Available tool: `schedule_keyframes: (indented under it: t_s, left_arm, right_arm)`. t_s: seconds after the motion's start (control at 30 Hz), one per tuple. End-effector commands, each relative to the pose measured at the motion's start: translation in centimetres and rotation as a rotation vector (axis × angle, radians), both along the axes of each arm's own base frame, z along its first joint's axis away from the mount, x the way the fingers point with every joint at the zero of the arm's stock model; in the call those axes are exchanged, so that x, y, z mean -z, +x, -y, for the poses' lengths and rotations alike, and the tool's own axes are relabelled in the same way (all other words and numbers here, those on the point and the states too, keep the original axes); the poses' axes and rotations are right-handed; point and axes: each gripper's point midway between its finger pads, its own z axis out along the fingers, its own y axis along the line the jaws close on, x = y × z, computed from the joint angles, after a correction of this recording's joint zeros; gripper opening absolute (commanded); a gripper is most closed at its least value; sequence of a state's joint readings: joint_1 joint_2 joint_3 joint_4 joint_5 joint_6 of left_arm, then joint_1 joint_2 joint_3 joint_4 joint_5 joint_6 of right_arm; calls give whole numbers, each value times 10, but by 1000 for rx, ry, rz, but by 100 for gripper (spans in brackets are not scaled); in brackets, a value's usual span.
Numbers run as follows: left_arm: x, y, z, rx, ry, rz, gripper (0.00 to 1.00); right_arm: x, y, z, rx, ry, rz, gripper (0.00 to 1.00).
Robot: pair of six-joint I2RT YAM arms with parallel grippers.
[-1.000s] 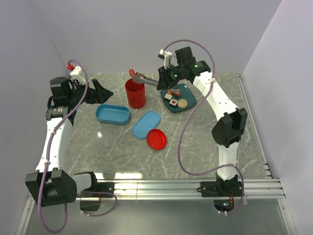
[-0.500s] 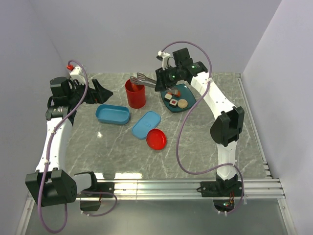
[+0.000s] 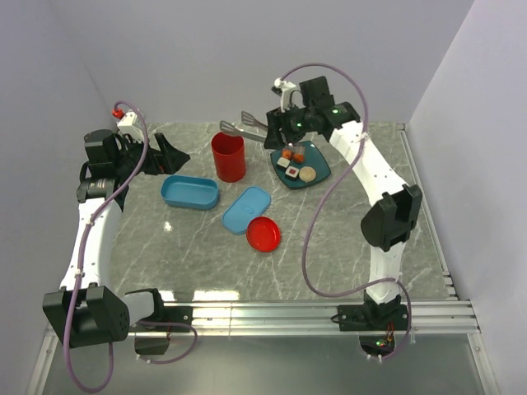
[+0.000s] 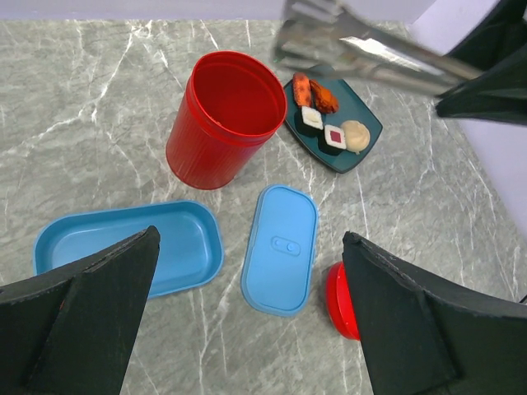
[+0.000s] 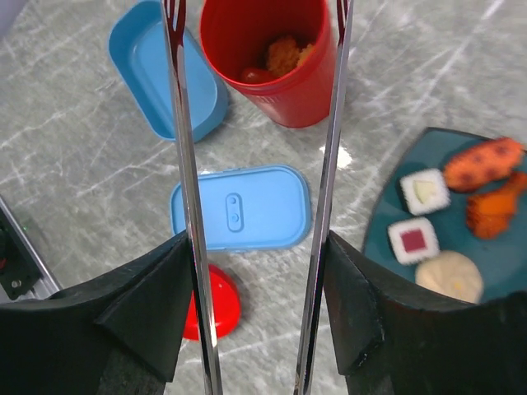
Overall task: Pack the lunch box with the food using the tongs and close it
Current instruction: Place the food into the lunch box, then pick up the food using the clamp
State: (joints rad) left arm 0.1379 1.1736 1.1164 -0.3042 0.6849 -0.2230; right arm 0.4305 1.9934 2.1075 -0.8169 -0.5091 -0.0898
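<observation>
Top external: right gripper point(image 3: 274, 127) hangs high, gripping the tongs point(image 3: 244, 125) — left gripper point(image 3: 174, 153) gaping.

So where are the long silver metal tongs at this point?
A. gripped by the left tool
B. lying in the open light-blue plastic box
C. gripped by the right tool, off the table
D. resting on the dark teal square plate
C: in the right wrist view the long silver metal tongs run out from the grip of the right tool, and the top view shows them in the air by the tall red plastic cup.
</observation>
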Motion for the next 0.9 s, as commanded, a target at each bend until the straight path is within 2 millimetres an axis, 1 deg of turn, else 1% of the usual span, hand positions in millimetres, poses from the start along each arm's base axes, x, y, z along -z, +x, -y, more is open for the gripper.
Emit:
schedule_keyframes:
  t_s: [0.0, 0.03, 0.13, 0.17, 0.23, 0.27, 0.4, 0.5, 0.57, 0.63, 0.67, 0.87]
  left_arm:
    - [-24, -3, -2, 0, 22, 81, 99]
    - [-23, -3, -1, 2, 20, 79, 99]
    - [-23, -3, -1, 2, 21, 79, 99]
    - [-23, -3, -2, 0, 22, 78, 100]
    - [-22, -3, -2, -3, 28, 78, 99]
    - [-22, -3, -2, -4, 30, 79, 99]
    - [-20, -2, -2, -3, 28, 80, 99]
    - [-15, -1, -2, -3, 22, 69, 99]
    - [-14, 0, -2, -4, 19, 64, 99]
    - [-14, -1, -2, -1, 17, 63, 100]
    - [-14, -1, -1, -1, 19, 64, 99]
    - [-12, -1, -3, -6, 32, 65, 99]
  right_arm:
    - [-55, 0, 34, 70, 55, 110, 67]
    - [-53, 6, 51, 106, 48, 102, 67]
    - [-40, 13, 80, 172, 25, 41, 62]
    - [-32, 19, 100, 227, 5, 12, 59]
    - [-23, 22, 120, 278, -23, -17, 58]
    - [-12, 23, 137, 323, -55, -46, 57]
    - [13, 17, 162, 371, -142, -92, 58]
    - [34, 12, 174, 400, -202, -139, 59]
    - [47, 9, 176, 405, -219, -172, 62]
    - [54, 9, 178, 412, -228, -177, 63]
    - [63, 6, 180, 415, -236, -197, 63]
    - [88, 4, 184, 415, -280, -244, 64]
